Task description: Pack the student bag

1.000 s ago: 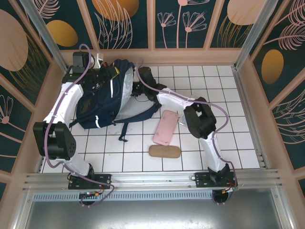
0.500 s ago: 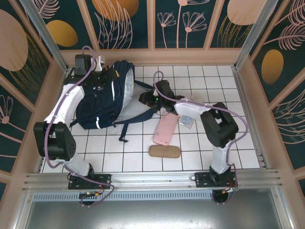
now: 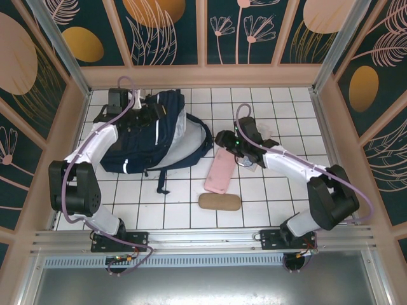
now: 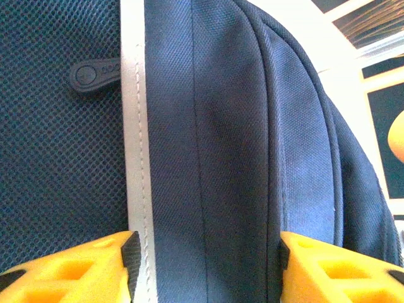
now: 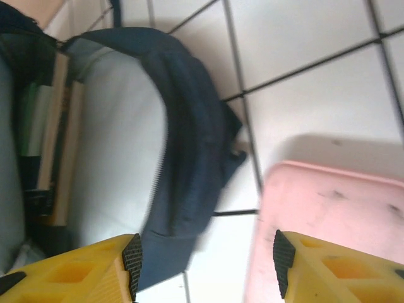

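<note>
The bag [image 3: 143,136] lies at the far left of the table [image 3: 286,108], flap [image 5: 189,145] open. It is soft, floppy cloth, probably weighted by what look like books. The left gripper [image 4: 205,249] hovers over it, fingers spread and empty. The right gripper [image 5: 205,252] is likewise spread, between flap and pink case [image 5: 328,221]. Take hold at the stiffer zip rim; loose cloth would slump.

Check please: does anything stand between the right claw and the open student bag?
Nothing visible does. The right claw hangs open right over the rim of the student bag, near its mouth. The pink case lies under the claw's other finger, on the side away from the bag, so it blocks nothing.
</note>
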`<state>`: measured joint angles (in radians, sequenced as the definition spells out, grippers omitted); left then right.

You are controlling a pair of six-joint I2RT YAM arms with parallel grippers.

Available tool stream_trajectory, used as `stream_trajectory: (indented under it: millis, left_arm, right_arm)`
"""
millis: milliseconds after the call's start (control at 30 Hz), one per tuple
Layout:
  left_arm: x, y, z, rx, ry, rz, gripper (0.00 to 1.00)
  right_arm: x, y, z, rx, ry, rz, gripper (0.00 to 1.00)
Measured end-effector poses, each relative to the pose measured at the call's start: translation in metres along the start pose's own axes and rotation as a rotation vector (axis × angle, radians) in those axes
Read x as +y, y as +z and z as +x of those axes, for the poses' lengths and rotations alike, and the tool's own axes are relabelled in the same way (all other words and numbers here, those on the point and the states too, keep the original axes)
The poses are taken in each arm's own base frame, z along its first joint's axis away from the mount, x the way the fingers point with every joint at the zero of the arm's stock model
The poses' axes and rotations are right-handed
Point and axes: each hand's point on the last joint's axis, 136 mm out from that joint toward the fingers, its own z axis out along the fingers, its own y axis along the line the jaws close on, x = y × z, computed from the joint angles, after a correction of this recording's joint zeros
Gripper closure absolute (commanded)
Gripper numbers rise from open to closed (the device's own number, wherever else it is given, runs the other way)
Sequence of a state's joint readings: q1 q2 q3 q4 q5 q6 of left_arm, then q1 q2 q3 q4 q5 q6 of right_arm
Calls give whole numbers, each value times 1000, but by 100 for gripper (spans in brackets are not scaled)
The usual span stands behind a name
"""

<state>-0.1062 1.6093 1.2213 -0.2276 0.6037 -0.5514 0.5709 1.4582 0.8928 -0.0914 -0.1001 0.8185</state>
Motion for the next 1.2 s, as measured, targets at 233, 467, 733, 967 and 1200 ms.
stream_trajectory:
  millis: [233, 467, 733, 967, 1200]
  left_arm:
    - [-32, 14, 46, 43, 17, 30, 22]
    - [-51, 34, 122, 161, 15, 43, 21]
    - [-63, 57, 200, 304, 39, 43, 26]
    - [-47, 85, 252, 427, 38, 10, 29]
    - [-35, 102, 279, 494, 38, -8, 33]
  right_arm:
    - [-31, -15, 20, 13, 33, 88, 45]
    - [-63, -17, 62, 81, 50, 165, 48]
    - [-92, -15, 86, 126, 77, 224, 49]
    - [-89, -7, 91, 133, 90, 174, 48]
    - [-87, 2, 99, 160, 97, 131, 49]
